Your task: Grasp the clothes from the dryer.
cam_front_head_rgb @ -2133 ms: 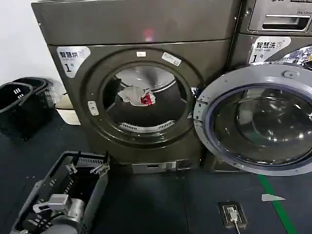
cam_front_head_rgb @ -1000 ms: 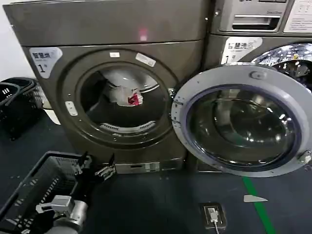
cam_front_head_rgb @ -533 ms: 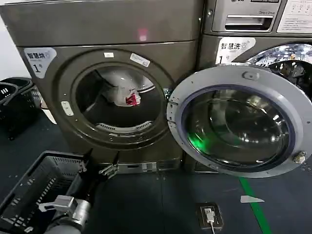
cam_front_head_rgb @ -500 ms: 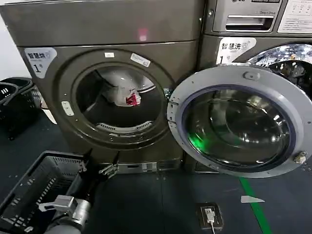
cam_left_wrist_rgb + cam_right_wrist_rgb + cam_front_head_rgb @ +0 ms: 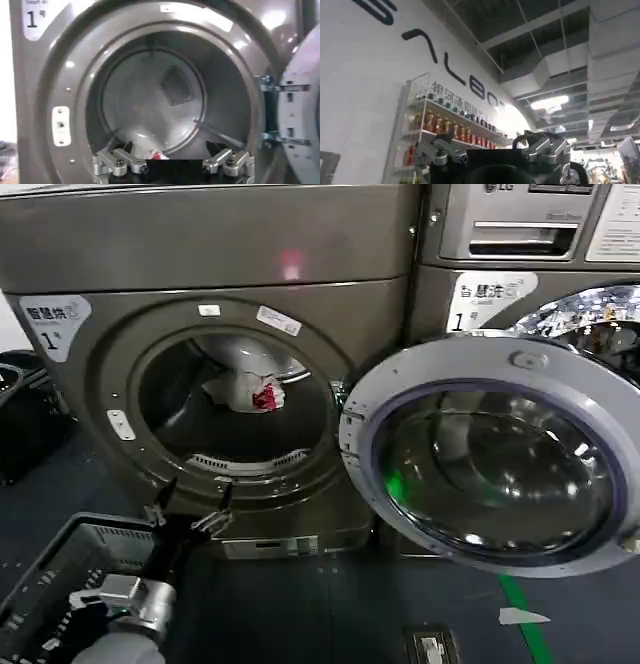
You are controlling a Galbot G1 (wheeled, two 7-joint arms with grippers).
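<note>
The dryer [image 5: 200, 244] is dark bronze-grey, with its round porthole standing open. Deep in the drum lie the clothes [image 5: 250, 389], a small white bundle with a red patch. My left gripper [image 5: 188, 506] is open just below and in front of the porthole's lower rim, well short of the bundle. In the left wrist view that gripper [image 5: 170, 150] faces into the drum of the dryer [image 5: 50, 75], and the clothes [image 5: 157, 156] peek up between its fingers, far off. My right gripper [image 5: 485, 142] is open, empty, and points up towards a ceiling.
The dryer's silver-rimmed glass door [image 5: 490, 449] hangs open to the right, in front of the neighbouring machine [image 5: 520, 244]. A grey basket [image 5: 50, 574] sits on the floor under my left arm. A green line [image 5: 525, 609] runs along the floor at the right.
The dryer now looks larger and closer in the head view. My left gripper has risen from over the basket up to the porthole's lower rim. The clothes have not moved.
</note>
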